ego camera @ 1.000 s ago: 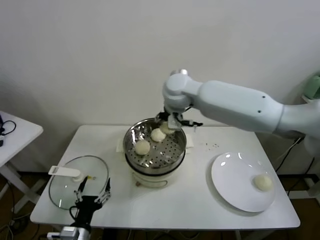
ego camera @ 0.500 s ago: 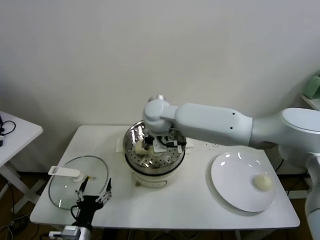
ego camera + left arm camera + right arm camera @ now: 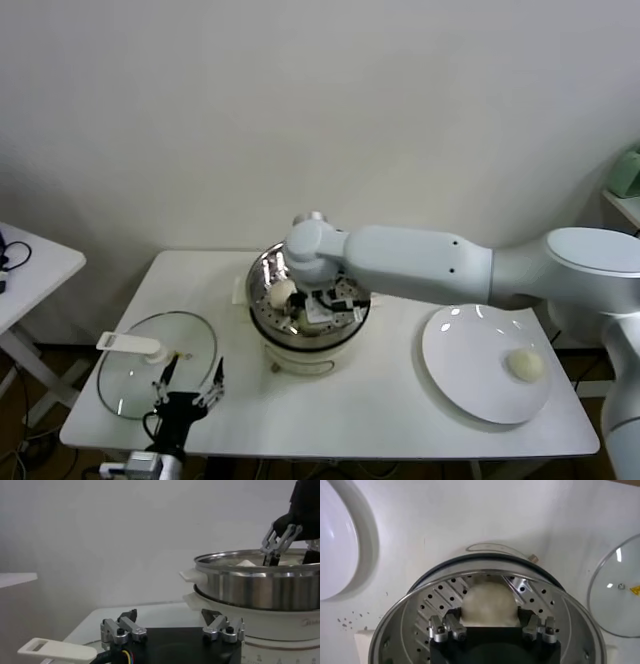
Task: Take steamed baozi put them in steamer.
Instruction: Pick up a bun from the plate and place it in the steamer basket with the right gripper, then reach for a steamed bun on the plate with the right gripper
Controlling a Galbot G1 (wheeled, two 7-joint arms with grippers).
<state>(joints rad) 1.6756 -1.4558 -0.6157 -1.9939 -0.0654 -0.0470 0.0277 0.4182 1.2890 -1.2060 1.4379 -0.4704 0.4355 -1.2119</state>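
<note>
The steamer [image 3: 262,275] is a shiny steel basket on a white pot base at the table's middle. My right gripper [image 3: 489,617] reaches down inside it, its fingers shut on a cream-white baozi [image 3: 487,605] just above the perforated floor [image 3: 437,600]. In the head view the right wrist covers most of the basket; another baozi [image 3: 281,291] shows at its left side. One more baozi [image 3: 526,364] lies on the white plate [image 3: 470,375] to the right. My left gripper [image 3: 170,617] is parked open at the table's front left, holding nothing.
A round glass lid [image 3: 150,375] with a white handle [image 3: 55,650] lies flat at the front left, just beside the left gripper. A second white table stands at the far left. Small crumbs dot the table behind the plate.
My right arm has swung left over the steamer and lowered its gripper, still gripping the baozi, into the basket. The left arm has not moved.
</note>
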